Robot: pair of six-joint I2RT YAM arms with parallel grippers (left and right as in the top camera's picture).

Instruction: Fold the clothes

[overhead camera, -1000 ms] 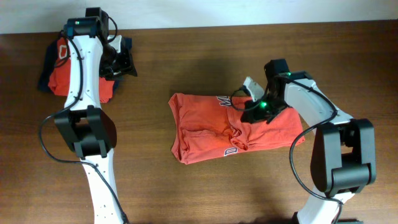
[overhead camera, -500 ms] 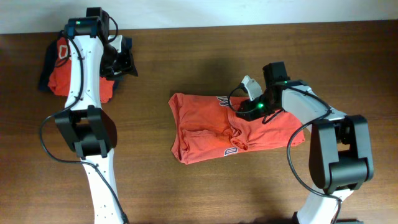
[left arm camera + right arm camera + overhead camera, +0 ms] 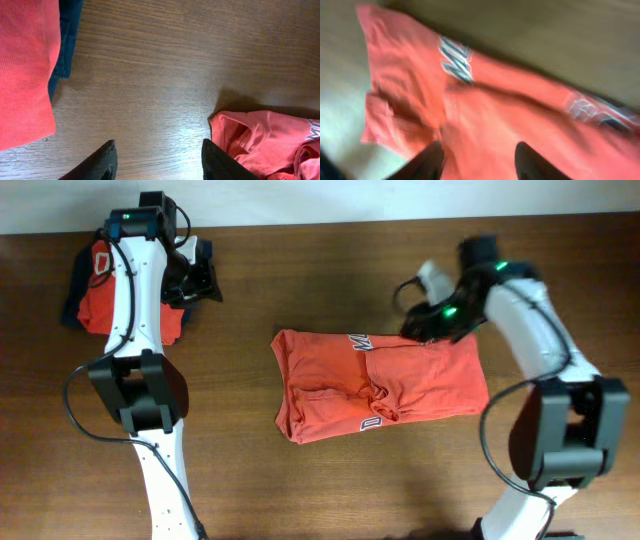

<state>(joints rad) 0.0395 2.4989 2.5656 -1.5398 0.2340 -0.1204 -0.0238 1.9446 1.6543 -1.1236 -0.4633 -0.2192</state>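
Right end effector up off the T-shirt, released; left end effector unmoved, released.

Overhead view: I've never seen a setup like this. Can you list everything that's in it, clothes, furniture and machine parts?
T-shirt: one, coral-red with bits of printed lettering, lying rumpled and partly folded in the middle of the table.
Second red garment: one, red-orange with a white print, at the far left corner, partly under the left arm.
Dark blue garment: one, navy, beneath that red garment, showing at its edges.
Table: one, dark brown wood, filling the view.
Left arm, right arm: two, white with black joints and black cables, one on each side.
Left gripper: one, black, open above bare wood near the corner pile.
Right gripper: one, black, open over the T-shirt's far edge.
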